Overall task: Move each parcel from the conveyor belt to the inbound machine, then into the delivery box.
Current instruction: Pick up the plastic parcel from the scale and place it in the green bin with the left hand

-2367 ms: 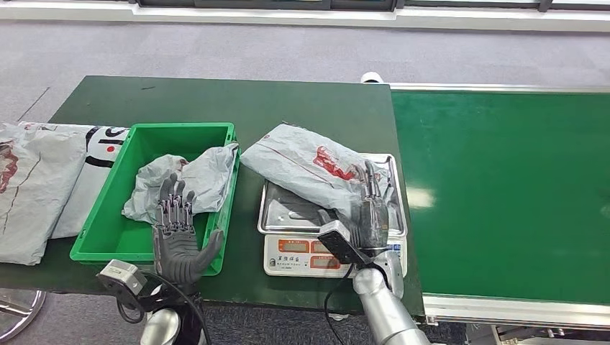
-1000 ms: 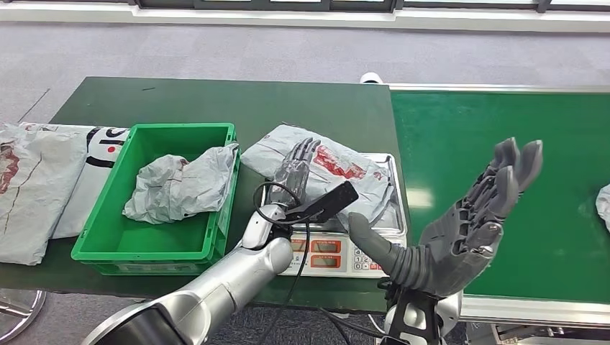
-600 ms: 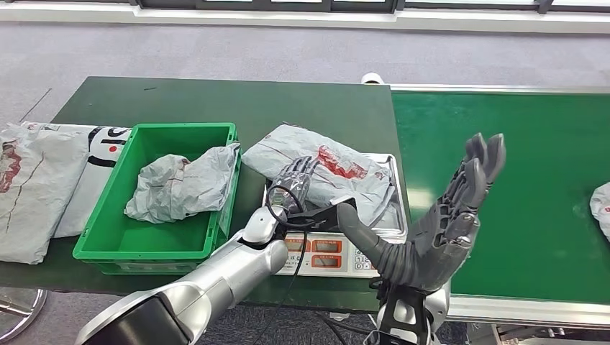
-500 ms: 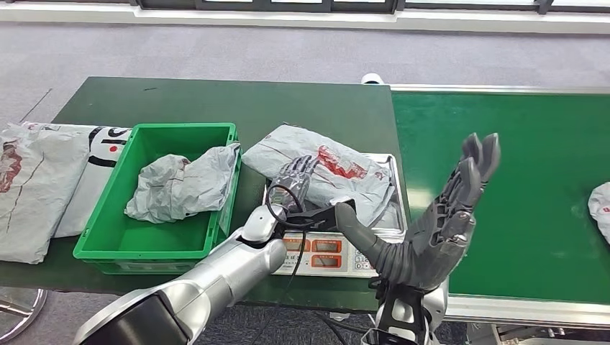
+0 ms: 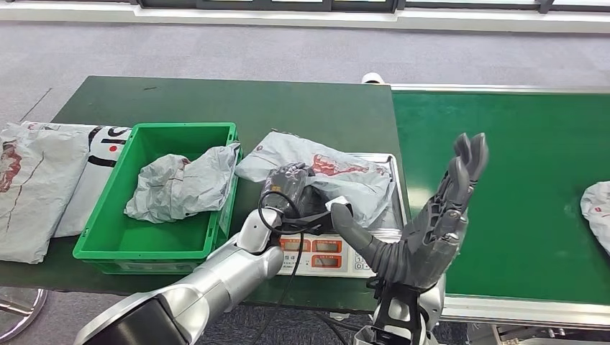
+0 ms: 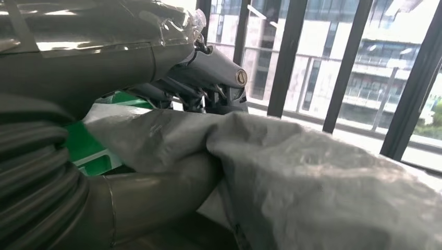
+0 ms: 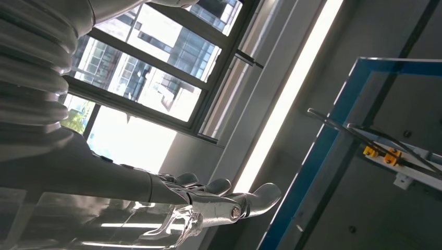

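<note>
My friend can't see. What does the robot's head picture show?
The robot's left hand grips a grey parcel lying on a scale. Its right hand is raised, open, over the green conveyor belt. A green box beside the scale holds another parcel.

Parcel (image 5: 338,172) on scale, mid-frame: grey plastic film, crinkled, w/ slight sheen; in left wrist view (image 6: 323,187) looks finely creased, semi-matt. Scale (image 5: 325,253): shiny steel pan, white plastic body. Bin (image 5: 108,244), lower left: glossy green plastic, smooth walls; crumpled bag (image 5: 176,188) inside, same grey film. Belt (image 5: 518,180), right side: smooth green, w/ soft glare. Right hand (image 5: 439,215): dark grey matt plastic; left hand (image 5: 288,185) likewise. Forearms brushed silver metal.
</note>
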Robot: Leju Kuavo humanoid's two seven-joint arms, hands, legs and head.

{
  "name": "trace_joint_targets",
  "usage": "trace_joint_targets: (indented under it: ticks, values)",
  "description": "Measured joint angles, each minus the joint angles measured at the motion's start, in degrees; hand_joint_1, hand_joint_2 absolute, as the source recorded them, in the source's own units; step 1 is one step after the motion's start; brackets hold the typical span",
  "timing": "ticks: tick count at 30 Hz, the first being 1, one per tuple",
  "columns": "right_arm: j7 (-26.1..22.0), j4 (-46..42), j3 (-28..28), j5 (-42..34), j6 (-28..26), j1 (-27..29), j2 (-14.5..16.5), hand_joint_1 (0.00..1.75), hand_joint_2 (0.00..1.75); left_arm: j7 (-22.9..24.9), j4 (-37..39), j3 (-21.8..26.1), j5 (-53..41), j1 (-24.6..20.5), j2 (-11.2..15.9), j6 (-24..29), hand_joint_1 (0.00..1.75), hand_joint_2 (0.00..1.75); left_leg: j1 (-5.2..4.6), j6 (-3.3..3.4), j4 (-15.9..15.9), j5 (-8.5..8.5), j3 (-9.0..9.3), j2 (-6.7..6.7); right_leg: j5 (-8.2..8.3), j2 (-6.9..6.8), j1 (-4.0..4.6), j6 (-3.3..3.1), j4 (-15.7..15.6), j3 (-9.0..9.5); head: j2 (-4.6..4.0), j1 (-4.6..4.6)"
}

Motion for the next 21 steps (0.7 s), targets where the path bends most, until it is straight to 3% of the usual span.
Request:
trace_joint_targets:
  ticks: [3, 5, 6, 8, 10, 12, 15, 21]
  values:
    - [0.0, 0.0, 0.0, -0.1, 0.0, 0.0, 0.0, 0.0, 1.75, -0.8, -2.3, 1.7, -4.2, 0.8, 0.5, 1.8, 1.75, 1.75, -0.01, 0.0, 0.0, 0.0, -0.01, 0.0, 0.0, 0.0, 0.0, 0.0, 0.0, -0.01, -0.01, -0.01]
    - [0.0, 0.0, 0.0, -0.1, 0.0, 0.0, 0.0, 0.0, 1.75, -3.6, -5.4, 5.4, -12.0, 2.3, 0.6, 2.1, 1.75, 1.75, -0.02, 0.0, 0.0, 0.0, 0.0, 0.0, 0.0, 0.0, -0.01, 0.0, 0.0, -0.01, -0.01, 0.0]
    - [0.0, 0.1, -0.1, -0.1, 0.0, 0.0, 0.0, 0.0, 1.75, -7.0, -8.1, 8.7, -16.4, 3.6, 0.5, 2.1, 1.75, 1.75, -0.02, 0.0, 0.0, 0.0, -0.01, 0.0, 0.0, 0.01, -0.01, 0.0, 0.0, -0.02, -0.01, 0.0]
    - [0.0, 0.2, -0.1, -0.1, 0.0, 0.0, 0.0, 0.0, 1.75, -18.5, -16.0, 18.4, -21.2, 7.1, 0.2, 2.2, 1.75, 1.75, -0.02, 0.0, 0.0, 0.0, -0.06, 0.11, 0.02, 0.09, -0.02, -0.02, 0.0, -0.11, 0.0, 0.01]
    - [0.0, 0.4, -0.3, -0.2, 0.0, 0.1, 0.0, 0.0, 1.75, -31.7, -24.6, 29.6, -17.2, 9.6, -0.2, 2.2, 1.75, 1.75, -0.02, -0.03, 0.0, -0.03, -0.1, 0.43, 0.08, 0.36, -0.03, -0.08, 0.0, -0.23, -0.01, 0.02]
    - [0.0, 0.7, -0.6, -0.1, 0.0, 0.1, 0.0, 0.0, 1.75, -39.7, -32.7, 39.0, -9.2, 11.1, -0.6, 2.3, 1.75, 1.75, 0.01, -0.1, 0.0, -0.14, -0.23, 0.81, 0.12, 0.73, -0.1, -0.15, 0.0, -0.26, -0.01, 0.0]
    - [0.0, 0.8, -1.1, -0.1, 0.0, 0.3, 0.0, 0.0, 1.75, -42.7, -44.7, 47.8, -1.9, 13.8, -0.7, 2.4, 1.75, 1.75, 0.13, -0.18, 0.0, -0.1, -0.16, 0.8, 0.12, 0.76, -0.05, -0.21, 0.0, -0.33, -0.01, -0.02]
    - [0.0, 1.6, -1.9, -0.1, 0.0, 0.4, 0.0, 0.0, 1.75, -43.4, -62.8, 53.5, 1.7, 18.6, -1.1, 2.4, 1.75, 1.75, 0.22, -0.31, 0.0, 0.11, -0.26, 0.26, 0.13, 0.27, 0.03, -0.24, 0.0, -0.36, -0.02, 0.0]
